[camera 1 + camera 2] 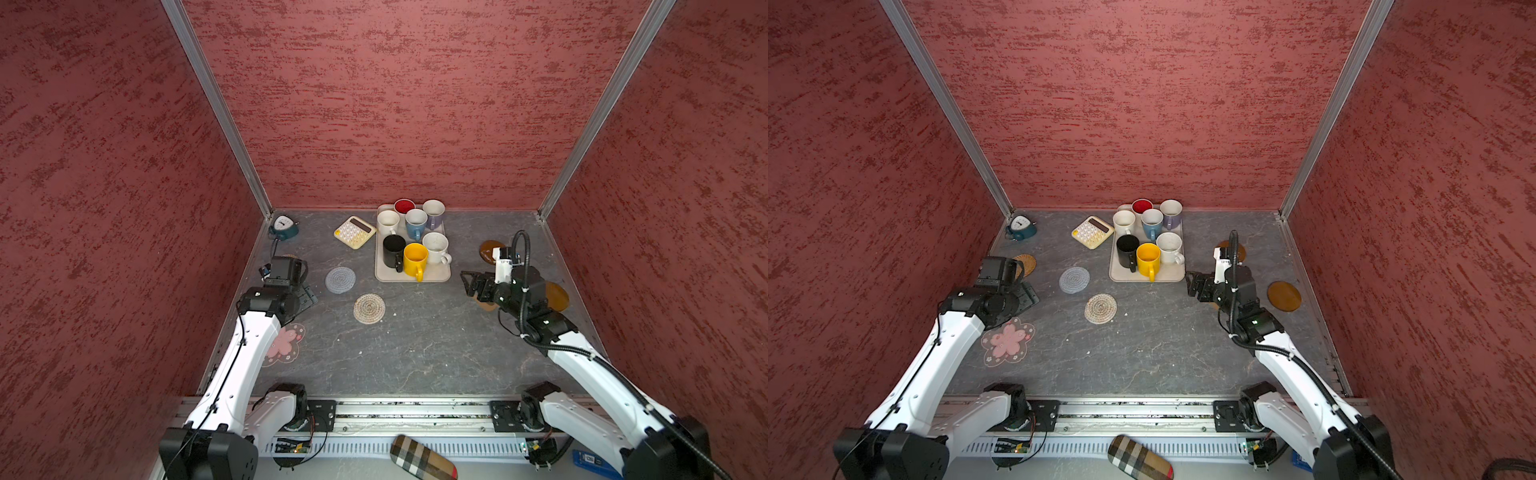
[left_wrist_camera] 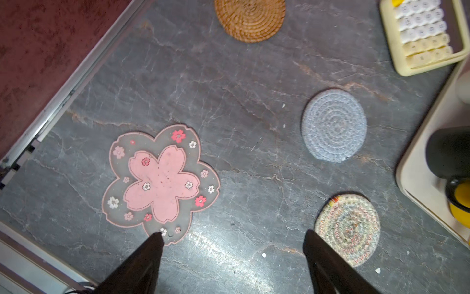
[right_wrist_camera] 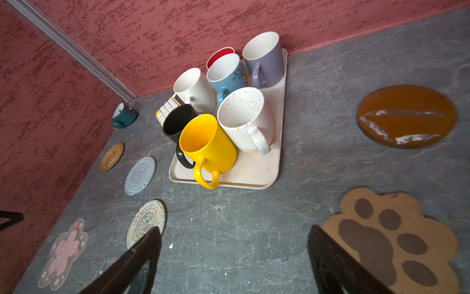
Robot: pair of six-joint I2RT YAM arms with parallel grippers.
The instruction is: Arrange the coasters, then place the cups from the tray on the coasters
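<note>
In both top views the tray point(image 1: 435, 277) sits at the back of the bench point(image 1: 415, 353) with all seven cups point(image 1: 415, 257) on it, and no coaster has a cup. The grey coaster point(image 1: 340, 279) and beige coaster point(image 1: 369, 308) lie bare to its left. The pink flower coaster point(image 1: 1008, 341) and woven tan coaster point(image 1: 1026, 264) are clear in a top view, but the left arm point(image 1: 245, 353) covers a good part of both in a top view. Left wrist view: the left tool point(image 2: 232, 233) is spread wide with nothing in it, over bare bench between the flower and beige ones. One fingertip point(image 2: 157, 239) overlaps the flower's edge, but isn't touching it. The tray and calculator point(image 2: 427, 33) are cut off there. Right wrist view: the right tool point(image 3: 234, 229) gapes just as wide, empty, facing the tray. The paw-print coaster point(image 3: 381, 241), which the top views barely show, is just beside one finger. A glossy brown disc point(image 3: 407, 115) lies further on. The red-lined cup point(image 3: 219, 54) is mostly hidden behind the blue cup point(image 3: 226, 73).
</note>
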